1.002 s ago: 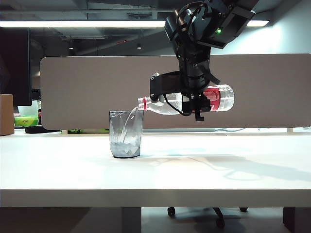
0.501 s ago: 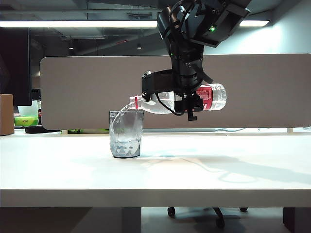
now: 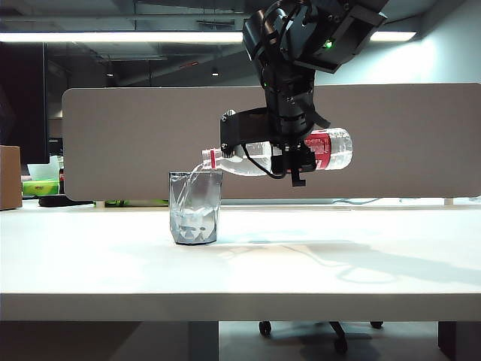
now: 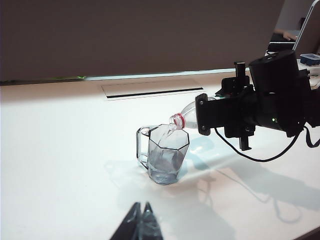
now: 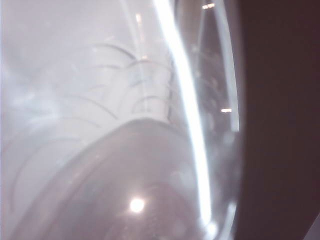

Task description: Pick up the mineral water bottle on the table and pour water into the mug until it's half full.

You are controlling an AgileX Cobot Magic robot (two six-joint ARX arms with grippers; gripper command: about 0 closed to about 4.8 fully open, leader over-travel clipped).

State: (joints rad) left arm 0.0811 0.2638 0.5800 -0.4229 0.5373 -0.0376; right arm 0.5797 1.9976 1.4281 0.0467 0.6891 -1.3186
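The mineral water bottle [image 3: 331,149] lies almost level in the air, its red-ringed neck [image 4: 178,120] just over the mug's rim. My right gripper [image 3: 291,159] hangs from above and is shut on the bottle's middle, beside the red label. A thin stream of water [image 3: 192,180] falls into the smoky glass mug [image 3: 195,207], which stands on the white table [image 3: 338,278] with water in its lower part. In the left wrist view the mug [image 4: 167,155] shows a handle. The right wrist view is filled by the bottle's clear ribbed wall [image 5: 125,125]. My left gripper [image 4: 141,209] hovers shut, nearer than the mug.
A long grey partition [image 3: 135,143] runs along the table's far edge. A cardboard box [image 3: 9,177] sits at the far left. A cable slot [image 4: 150,89] is set into the table behind the mug. A cable [image 4: 260,157] loops under the right arm.
The right gripper has carried the bottle a little to the left, bringing its neck further over the mug's rim. Water keeps pouring and the level in the mug has risen.
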